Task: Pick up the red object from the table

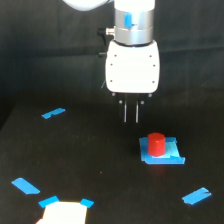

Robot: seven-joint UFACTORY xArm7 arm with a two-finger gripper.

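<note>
Dark draped cloth hangs behind a matte black table (100, 165), and from my remote seat I read the scene from the exterior view's left across. On that side I see 1 blue tape strip (53, 113) far back, another (25, 185) nearer the front, and a pale block (64, 212) with blue corners at the bottom edge; none of these matter to the pick, so I only need to stay out of their way.

Centre frame, the gripper (131, 112) hangs below its white housing (132, 65), well above the surface, its 2 thin fingers pointing straight down and standing apart with a clear open gap between them. That gap has to take the cylinder, so I judge I must check the spread of the fingers before I go down.

Further to the exterior view's right and lower in frame stands the red object (156, 144), upright on a flat blue square patch (162, 151), apart from the fingers and untouched. My judgement is that the step in hand is the approach: shift toward the exterior view's right until the fingers straddle the cylinder, then lower straight so neither tip clips its top and tips it. I would close around its middle, not its rim. How far it sits in depth I cannot tell from 1 view, so I would creep. A last blue strip (196, 196) lies at the far right
</note>
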